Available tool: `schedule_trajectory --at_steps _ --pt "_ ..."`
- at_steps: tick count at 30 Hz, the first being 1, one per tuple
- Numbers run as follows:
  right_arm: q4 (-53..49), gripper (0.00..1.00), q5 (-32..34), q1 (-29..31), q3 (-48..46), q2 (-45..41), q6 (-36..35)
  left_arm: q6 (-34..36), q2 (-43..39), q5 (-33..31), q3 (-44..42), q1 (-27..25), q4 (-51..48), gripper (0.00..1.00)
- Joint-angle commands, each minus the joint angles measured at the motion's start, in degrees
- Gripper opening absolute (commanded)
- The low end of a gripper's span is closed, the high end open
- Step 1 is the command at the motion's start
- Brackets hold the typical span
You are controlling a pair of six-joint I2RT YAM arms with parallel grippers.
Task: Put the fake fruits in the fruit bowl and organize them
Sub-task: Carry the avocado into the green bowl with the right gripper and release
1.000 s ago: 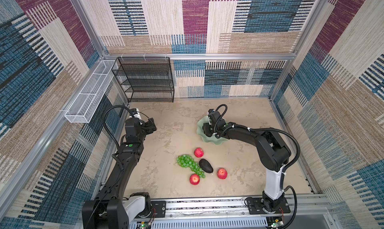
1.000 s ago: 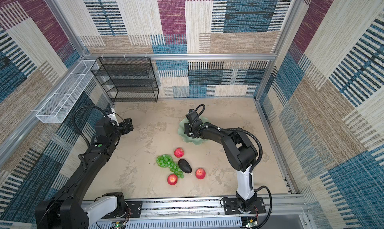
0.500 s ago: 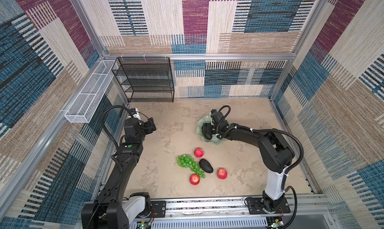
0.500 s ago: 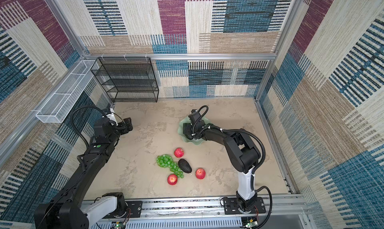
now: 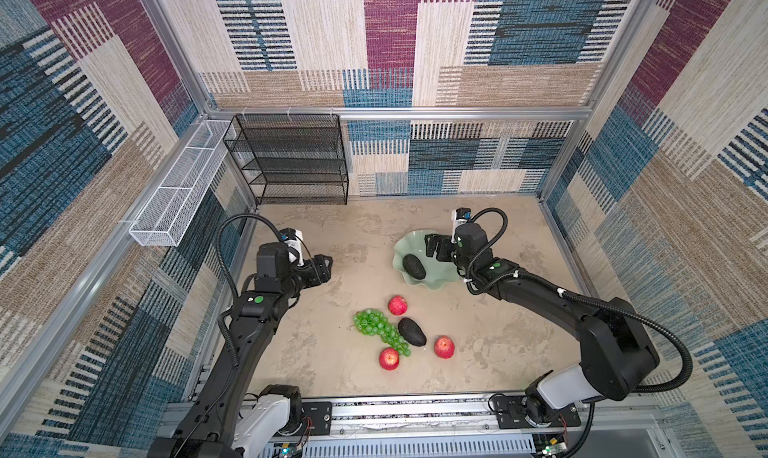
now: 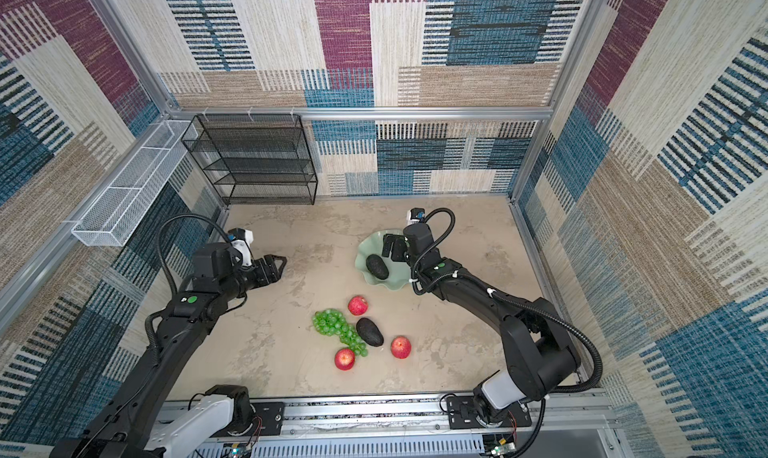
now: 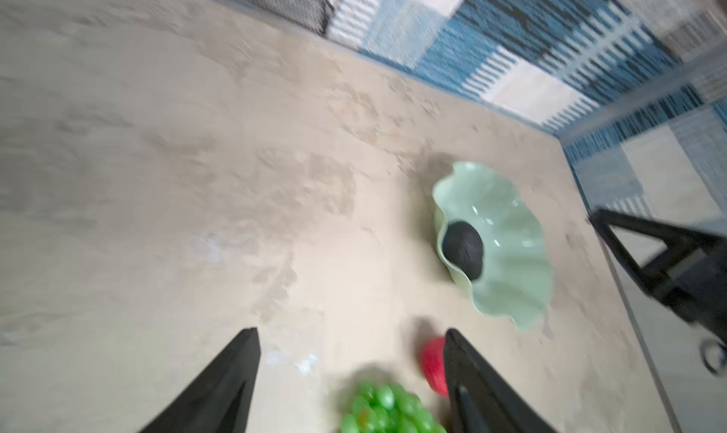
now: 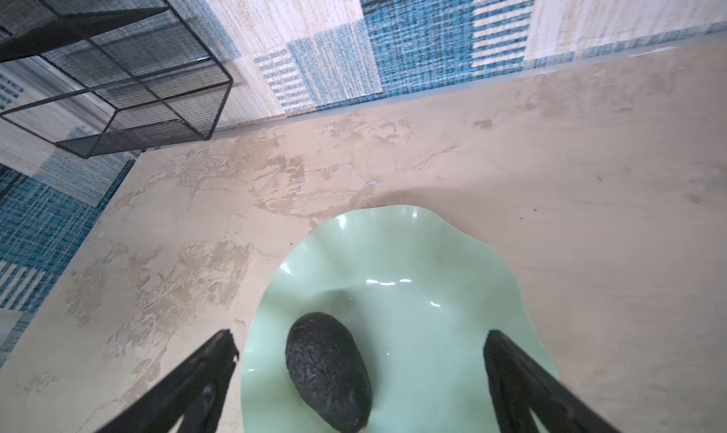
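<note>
A little back and right of the middle of the surface (image 5: 316,352) sits the fruit bowl (image 5: 440,278). It looks hard, shiny and slippery, so a bump could make it slide. The right gripper (image 5: 433,247) hangs over it, wide open and empty. The left gripper (image 5: 327,268), open and empty too, is near the left edge.

Nearer the front edge lies the grape bunch (image 5: 378,331). It looks floppy, so grab its thick middle. The loose avocado (image 5: 411,332) touches the grapes, and the bowl avocado (image 5: 414,266) lies inside the bowl. Their bumpy skin should grip well across the middle.

Three red apples (image 5: 397,305) (image 5: 444,347) (image 5: 389,358) sit around the grapes. They look smooth and may roll, so pinch them across the widest part.
</note>
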Motion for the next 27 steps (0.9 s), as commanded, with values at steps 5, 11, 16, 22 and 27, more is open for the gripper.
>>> schedule_trajectory --at_steps 5,11,16,22,27 --pt "4.6 1.00 2.3 -1.7 -3.8 -2.3 -0.6 -9.2 -0.1 -1.0 -5.0 -18.1 -9.6 0.76" --pt "5.9 1.00 1.8 -2.5 -7.1 -3.5 -0.1 -10.1 0.3 -6.3 -7.6 -33.3 -10.0 0.75" --pt "5.9 1.00 1.9 -2.6 -8.5 -4.3 0.0 -11.6 6.2 -8.7 -7.2 -41.3 -10.3 0.77" --pt "6.3 1.00 2.3 -2.8 -10.4 -6.0 0.6 -11.6 13.2 -9.7 -5.8 -46.2 -10.3 0.78" --pt "6.1 1.00 2.4 -2.9 -11.1 -6.6 0.7 -11.0 18.1 -9.7 -3.9 -47.6 -10.3 0.78"
